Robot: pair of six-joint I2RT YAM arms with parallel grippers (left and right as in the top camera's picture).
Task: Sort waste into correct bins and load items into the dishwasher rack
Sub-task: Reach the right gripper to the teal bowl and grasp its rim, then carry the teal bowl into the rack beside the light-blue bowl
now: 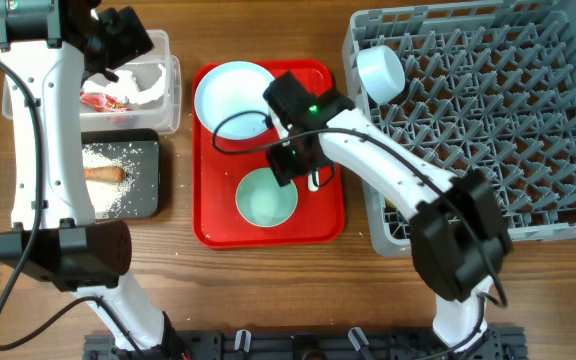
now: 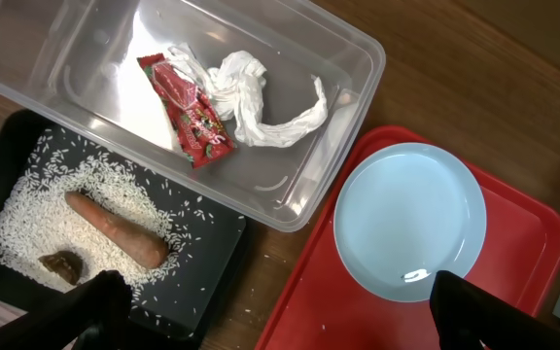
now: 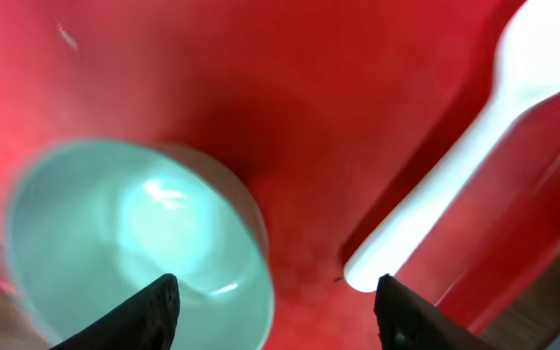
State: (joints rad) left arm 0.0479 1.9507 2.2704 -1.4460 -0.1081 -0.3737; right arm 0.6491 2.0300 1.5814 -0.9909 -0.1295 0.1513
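My left gripper (image 2: 285, 326) hangs open and empty high over the clear tub. The black tray holds white rice grains (image 2: 27, 209), an orange-brown carrot (image 2: 115, 229) and a dark lump (image 2: 61, 267). The clear tub (image 2: 290, 185) holds crumpled white paper (image 2: 251, 97) and a red wrapper (image 2: 188, 112). My right gripper (image 3: 280, 316) is open low over the red tray, one finger above the mint green bowl (image 3: 134, 233), the other by the white spoon (image 3: 474, 146). The pale blue plate (image 1: 233, 95) lies on the red tray. A light blue bowl (image 1: 380, 72) rests in the grey rack (image 1: 488, 150).
The flat red serving tray (image 1: 218, 225) sits mid-table between the bins on the left and the rack on the right. A few loose rice grains (image 2: 261, 292) lie on the wood beside the black tray. The right arm (image 1: 398, 170) reaches across the rack's near left corner.
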